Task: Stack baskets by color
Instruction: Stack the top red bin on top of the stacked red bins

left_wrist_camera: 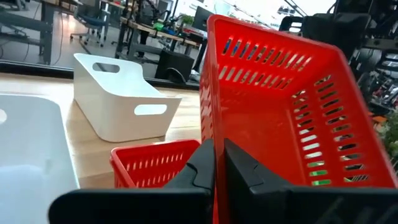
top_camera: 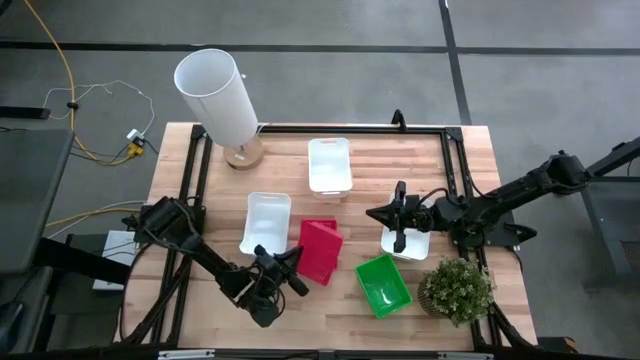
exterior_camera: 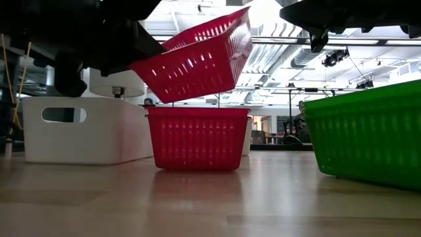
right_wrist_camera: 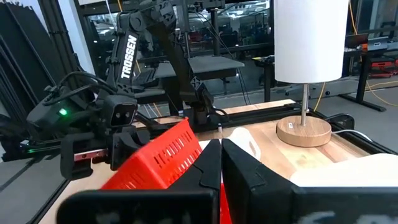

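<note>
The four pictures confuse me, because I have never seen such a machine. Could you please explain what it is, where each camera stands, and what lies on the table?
This is a robot with two dark arms working at a wooden table. One camera looks straight down, one sits at table height, and one rides on each wrist.

The left arm has its jaws shut on the wall of a red basket. It holds that basket tilted in the air above a second red basket, which stands on the table.

The right arm hangs with shut jaws over a white basket. It does not grip it.

Also on the table are a far white basket, a middle white basket, a green basket, a tall white cylinder and a small plant.
</note>
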### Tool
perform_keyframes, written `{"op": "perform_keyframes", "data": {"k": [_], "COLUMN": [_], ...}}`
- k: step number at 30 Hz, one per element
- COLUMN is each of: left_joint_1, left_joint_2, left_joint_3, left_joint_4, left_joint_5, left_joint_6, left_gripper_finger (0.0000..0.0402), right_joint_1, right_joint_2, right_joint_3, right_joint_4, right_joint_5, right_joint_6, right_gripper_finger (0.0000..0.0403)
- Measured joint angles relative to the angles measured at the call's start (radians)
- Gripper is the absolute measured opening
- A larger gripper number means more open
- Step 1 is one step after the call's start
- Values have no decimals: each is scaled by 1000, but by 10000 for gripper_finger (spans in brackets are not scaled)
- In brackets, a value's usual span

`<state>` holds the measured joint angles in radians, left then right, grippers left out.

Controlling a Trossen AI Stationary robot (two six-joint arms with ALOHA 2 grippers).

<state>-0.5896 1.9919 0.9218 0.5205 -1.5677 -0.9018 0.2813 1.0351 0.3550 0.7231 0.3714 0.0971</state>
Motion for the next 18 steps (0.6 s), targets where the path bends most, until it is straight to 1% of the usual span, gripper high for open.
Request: {"op": "perform_keyframes", "data": {"k": [4,7,11,14,18], "left_joint_1": [0,11,33,34,25], "left_joint_2": [0,0,-2,-1,0], "left_joint_3": [-4,-7,-6,-2,4], "left_joint_4": [-33,-69,-65,-61,-56], "left_joint_5": [-1,-11,43,70,75], "left_joint_6": [-6,-41,-21,29,83], "left_gripper_finger": [0,0,0,0,0], "right_joint_1": [0,0,0,0,0], "right_joint_2": [0,0,0,0,0], "right_joint_3": [0,0,0,0,0], "right_joint_4": [0,0,0,0,-1], "right_joint_5": [0,0,0,0,0], "right_joint_6": [0,7,26,26,26], "right_gripper_finger": [0,0,0,0,0]}}
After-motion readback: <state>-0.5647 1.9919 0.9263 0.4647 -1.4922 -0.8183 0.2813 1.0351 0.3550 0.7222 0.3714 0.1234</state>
